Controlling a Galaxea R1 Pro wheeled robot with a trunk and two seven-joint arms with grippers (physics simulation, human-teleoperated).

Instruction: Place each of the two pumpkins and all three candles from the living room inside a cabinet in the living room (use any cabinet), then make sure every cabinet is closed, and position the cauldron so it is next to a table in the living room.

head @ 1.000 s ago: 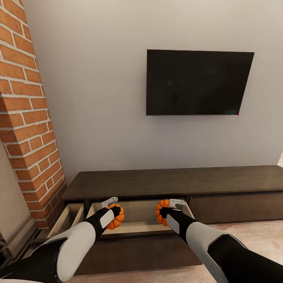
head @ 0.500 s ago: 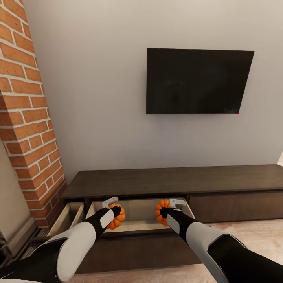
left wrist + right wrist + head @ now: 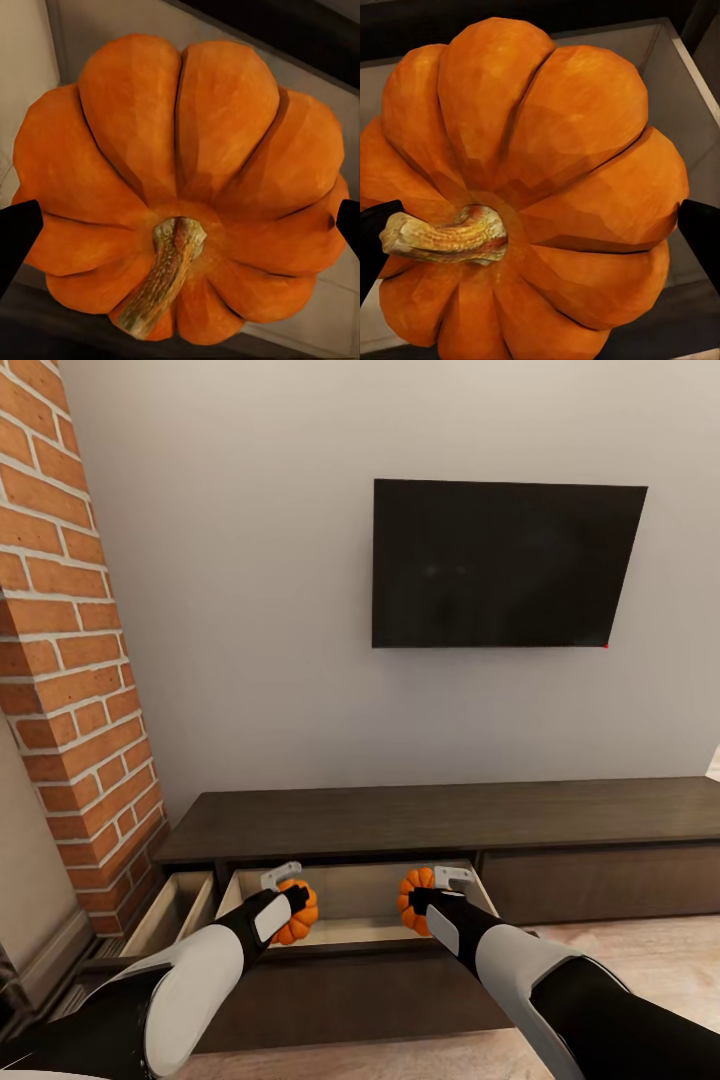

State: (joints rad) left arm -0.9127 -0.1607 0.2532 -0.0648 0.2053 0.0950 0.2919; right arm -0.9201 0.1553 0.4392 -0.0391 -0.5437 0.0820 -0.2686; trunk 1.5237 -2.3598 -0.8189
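Pumpkins sit one in each gripper. The left gripper is clamped on the left pumpkin, its dark fingertips pressing opposite sides, the stem facing the wrist camera. The right gripper grasps the right pumpkin the same way, fingertips on either flank, its stem lying sideways. Both pumpkins hang over the open middle drawer of the cabinet, above its pale interior. Another drawer stands open just to the left. The cabinet stands against a grey wall under a TV, with a brick chimney at the left and plank floor in front.
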